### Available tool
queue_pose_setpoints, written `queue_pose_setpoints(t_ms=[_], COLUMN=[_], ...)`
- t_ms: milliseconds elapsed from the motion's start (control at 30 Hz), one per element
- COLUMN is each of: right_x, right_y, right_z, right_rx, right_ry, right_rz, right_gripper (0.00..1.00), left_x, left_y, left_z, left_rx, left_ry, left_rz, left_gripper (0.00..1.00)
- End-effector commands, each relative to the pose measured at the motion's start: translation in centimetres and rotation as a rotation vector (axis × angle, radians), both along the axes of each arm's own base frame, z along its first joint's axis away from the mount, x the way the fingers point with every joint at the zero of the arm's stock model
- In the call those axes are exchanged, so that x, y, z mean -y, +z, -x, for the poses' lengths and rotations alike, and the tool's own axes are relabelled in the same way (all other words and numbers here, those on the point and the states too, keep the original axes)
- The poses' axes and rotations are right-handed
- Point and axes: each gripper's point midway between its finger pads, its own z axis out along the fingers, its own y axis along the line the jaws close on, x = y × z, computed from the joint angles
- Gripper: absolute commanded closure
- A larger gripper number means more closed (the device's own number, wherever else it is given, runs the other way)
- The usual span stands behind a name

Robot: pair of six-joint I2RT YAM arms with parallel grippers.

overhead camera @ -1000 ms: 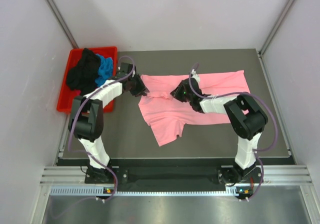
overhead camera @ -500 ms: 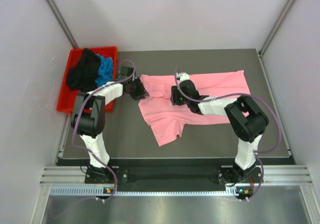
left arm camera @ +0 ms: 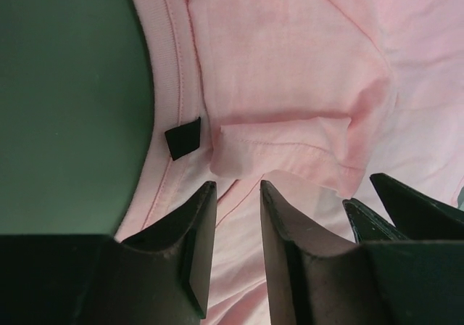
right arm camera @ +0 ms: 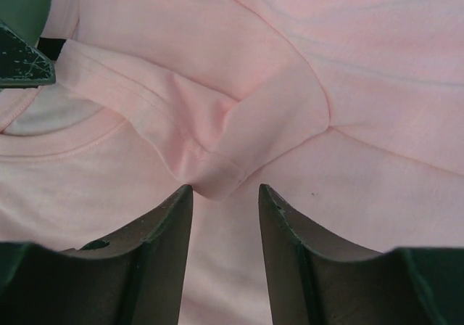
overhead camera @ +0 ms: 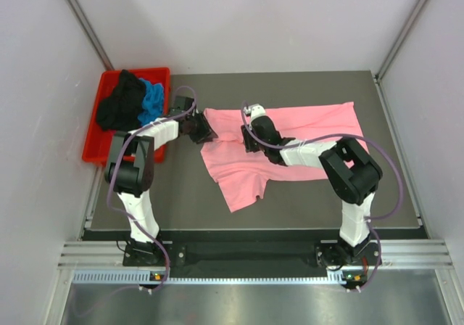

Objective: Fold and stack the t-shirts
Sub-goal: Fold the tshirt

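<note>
The pink shirt (overhead camera: 304, 147) lies rumpled on the tabletop (overhead camera: 174, 202), a flap trailing toward 6 o'clock, so it wants flattening before any fold. The right tool (right arm camera: 225, 189), jaws apart and empty, hovers over a doubled-back sleeve (right arm camera: 275, 114), probably to pull it free. The left tool (left arm camera: 237, 188), open too, sits by the neckline (left arm camera: 170, 71) at the shirt's 9 o'clock edge, placed to pin it. Far off at 10 o'clock, a black shirt (overhead camera: 119, 107) and a blue shirt (overhead camera: 152, 101) wait in the bin (overhead camera: 90, 151).
</note>
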Motion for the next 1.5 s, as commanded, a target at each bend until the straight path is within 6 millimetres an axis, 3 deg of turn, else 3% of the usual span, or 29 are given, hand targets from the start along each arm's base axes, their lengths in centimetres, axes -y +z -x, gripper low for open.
queue_pose_setpoints(t_ms=[0, 233, 467, 1133, 1467], right_x=[-1.5, -1.9, -1.8, -1.1, -1.4], right_y=[1.4, 0.6, 0.2, -1.0, -1.3], right_z=[-0.9, -1.0, 0.0, 0.7, -0.1], right_rx=[0.047, 0.022, 0.022, 0.014, 0.032], right_ry=[0.015, 0.021, 0.013, 0.0, -0.005], right_rz=[-0.003, 0.007, 0.006, 0.047, 0.07], right_gripper=[0.58, 0.59, 0.57, 0.52, 0.55], left_x=[0.7, 0.9, 0.0, 0.3, 0.4], left_y=[1.9, 2.2, 1.4, 0.2, -0.2], left_z=[-1.8, -1.9, -1.6, -1.8, -1.9], left_rx=[0.095, 0.107, 0.08, 0.061, 0.057], left_ry=[-0.031, -0.039, -0.025, -0.036, -0.029], left_rz=[0.033, 0.047, -0.008, -0.003, 0.006], left_gripper=[0.65, 0.67, 0.64, 0.66, 0.66])
